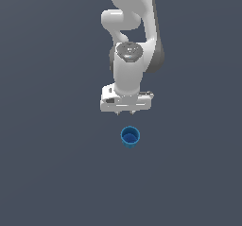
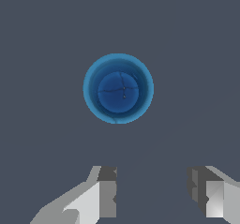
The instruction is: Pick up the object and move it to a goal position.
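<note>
A small blue cup [image 1: 130, 137] is seen standing upright on a plain dark grey surface [image 1: 47, 163], its mouth facing up. In the wrist view the cup [image 2: 118, 88] is shown from above: a lighter blue rim around a darker hollow interior. The gripper [image 1: 125, 112] is held above the surface, apart from the cup and not touching it. Its fingers [image 2: 107, 192] are spread with a wide gap between them, and nothing is held. In the exterior view the cup is placed just below the gripper, slightly toward that view's right.
</note>
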You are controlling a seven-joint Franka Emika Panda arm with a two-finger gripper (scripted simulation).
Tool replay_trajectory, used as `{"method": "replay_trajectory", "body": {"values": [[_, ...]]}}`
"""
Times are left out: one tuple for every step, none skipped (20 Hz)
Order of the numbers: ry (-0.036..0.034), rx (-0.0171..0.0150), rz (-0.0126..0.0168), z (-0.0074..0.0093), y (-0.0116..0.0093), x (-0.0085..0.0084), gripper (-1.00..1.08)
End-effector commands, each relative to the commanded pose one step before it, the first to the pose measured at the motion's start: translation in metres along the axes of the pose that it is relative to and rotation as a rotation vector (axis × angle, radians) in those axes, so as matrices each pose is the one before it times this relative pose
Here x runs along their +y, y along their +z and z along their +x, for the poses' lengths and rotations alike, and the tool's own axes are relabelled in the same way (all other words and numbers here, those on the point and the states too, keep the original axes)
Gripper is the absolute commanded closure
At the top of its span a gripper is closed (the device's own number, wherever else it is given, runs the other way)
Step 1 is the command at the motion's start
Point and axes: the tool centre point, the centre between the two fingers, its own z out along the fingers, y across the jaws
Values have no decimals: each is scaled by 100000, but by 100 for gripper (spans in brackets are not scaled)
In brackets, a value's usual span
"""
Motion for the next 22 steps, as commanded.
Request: {"method": "replay_trajectory", "body": {"values": [[487, -364, 107, 101, 72, 43, -20], [377, -282, 86, 82, 56, 26, -20], [459, -335, 103, 99, 68, 33, -20], [544, -383, 120, 117, 79, 38, -20], [617, -438, 136, 133, 89, 41, -20], [698, -502, 155, 150, 102, 46, -20], [780, -561, 173, 167, 115, 50, -20], [861, -622, 191, 184, 126, 52, -20], [944, -686, 210, 201, 140, 56, -20], [1028, -751, 228, 217, 153, 59, -20], [1109, -815, 246, 233, 166, 60, -20], [1189, -879, 264, 248, 178, 61, -20], [1268, -945, 281, 263, 192, 61, -20], [1345, -1010, 298, 277, 205, 61, -20], [1422, -1078, 314, 290, 218, 60, -20], [1494, -1143, 329, 302, 231, 57, -20], [1566, -1211, 344, 313, 245, 55, -20], [1603, -1253, 350, 317, 253, 51, -20], [1580, -1249, 343, 308, 252, 45, -20], [1499, -1198, 324, 289, 242, 38, -20], [1407, -1137, 302, 268, 229, 32, -20], [1315, -1074, 280, 247, 216, 25, -20]]}}
